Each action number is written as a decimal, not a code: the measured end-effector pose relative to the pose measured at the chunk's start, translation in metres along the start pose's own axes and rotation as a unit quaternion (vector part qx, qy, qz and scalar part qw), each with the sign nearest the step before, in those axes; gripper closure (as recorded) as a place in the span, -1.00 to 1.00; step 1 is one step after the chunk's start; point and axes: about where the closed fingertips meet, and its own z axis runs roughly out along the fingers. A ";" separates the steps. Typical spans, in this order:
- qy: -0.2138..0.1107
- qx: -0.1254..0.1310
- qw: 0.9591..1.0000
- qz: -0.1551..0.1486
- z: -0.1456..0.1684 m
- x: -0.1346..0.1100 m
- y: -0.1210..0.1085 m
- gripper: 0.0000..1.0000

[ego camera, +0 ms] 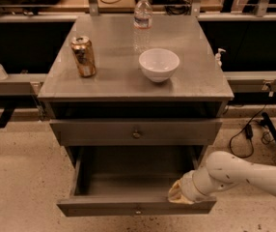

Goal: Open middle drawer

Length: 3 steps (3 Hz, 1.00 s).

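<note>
The middle drawer point(104, 207) of the grey metal cabinet stands pulled far out toward the camera, and its inside point(128, 178) looks empty. Its small round knob point(138, 210) shows low on the front. My gripper point(175, 194), on the end of the white arm point(244, 178) coming in from the right, sits at the top edge of the drawer front, right of centre. The top drawer point(94, 132) with the same knob point(136, 134) is shut above it. The lowest drawer is hidden under the open one.
On the cabinet top point(114, 83) stand a drink can point(83, 56), a white bowl point(158, 64) and a water bottle point(142, 18). Black cables point(244, 134) lie on the speckled floor at the right. Rails and benches run behind the cabinet.
</note>
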 end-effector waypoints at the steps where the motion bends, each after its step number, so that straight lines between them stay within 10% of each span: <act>1: -0.002 0.002 1.000 -0.004 -0.004 -0.004 0.001 1.00; 3: 0.007 0.037 0.998 -0.047 -0.042 -0.044 -0.013 1.00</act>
